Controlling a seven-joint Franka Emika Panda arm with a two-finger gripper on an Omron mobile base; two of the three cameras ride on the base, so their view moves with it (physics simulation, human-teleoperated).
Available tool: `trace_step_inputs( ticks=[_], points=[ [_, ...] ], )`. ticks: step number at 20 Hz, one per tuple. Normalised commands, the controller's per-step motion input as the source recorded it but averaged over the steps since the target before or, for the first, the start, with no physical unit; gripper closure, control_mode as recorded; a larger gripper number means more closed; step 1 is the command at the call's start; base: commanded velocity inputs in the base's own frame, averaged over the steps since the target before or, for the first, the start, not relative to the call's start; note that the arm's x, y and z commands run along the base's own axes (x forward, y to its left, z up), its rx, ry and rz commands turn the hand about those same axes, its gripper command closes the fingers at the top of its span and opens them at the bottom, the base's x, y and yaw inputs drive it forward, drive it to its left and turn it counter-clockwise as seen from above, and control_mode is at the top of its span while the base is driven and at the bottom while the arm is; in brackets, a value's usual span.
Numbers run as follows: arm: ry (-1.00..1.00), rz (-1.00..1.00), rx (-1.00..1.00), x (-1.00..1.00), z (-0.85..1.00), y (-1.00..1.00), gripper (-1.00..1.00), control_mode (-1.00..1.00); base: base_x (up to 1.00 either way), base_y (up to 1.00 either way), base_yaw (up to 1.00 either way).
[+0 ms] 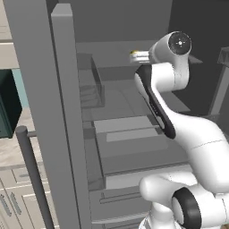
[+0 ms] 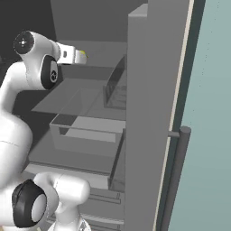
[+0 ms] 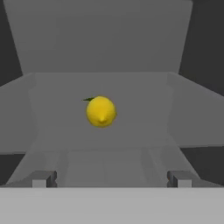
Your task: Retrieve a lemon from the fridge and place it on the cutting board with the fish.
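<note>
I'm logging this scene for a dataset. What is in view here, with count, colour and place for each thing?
lemon: one, bright yellow, on a grey shelf inside the fridge, straight ahead of the fingers, untouched.
fridge: one, grey, doors open, shelves and drawers showing.
door handle: one, dark grey bar on the right door; another like it on the left door.
door bins: several, clear grey, on both doors.
cabinets: several, cream, beyond the left door.
arm: one, white with dark joints, reaching into the fridge.
gripper: one, fingers spread wide, empty.
</note>
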Motion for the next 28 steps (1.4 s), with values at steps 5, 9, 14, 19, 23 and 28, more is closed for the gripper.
trace_step_inputs(
  ticks=[5,9,14,19,23,28],
  points=[
    [0.01,0.00,0.00,0.71,0.00,0.00,-1.00,-1.00,0.00,0.00,0.00],
    [0.02,0.01,0.00,0.45,0.00,0.00,-1.00,-1.00,0.00,0.00,0.00],
    [0.06,0.02,0.00,0.38,0.00,0.00,-1.00,-1.00,0.00,0.00,0.00],
    [0.08,0.02,0.00,0.25,0.00,0.00,-1.00,-1.00,0.00,0.00,0.00],
    [0.02,0.03,0.00,0.41,0.00,0.00,-1.00,-1.00,0.00,0.00,0.00],
    [0.00,0.01,0.00,0.22,-0.03,0.00,-1.00,-1.00,0.00,0.00,0.00]
  ],
)
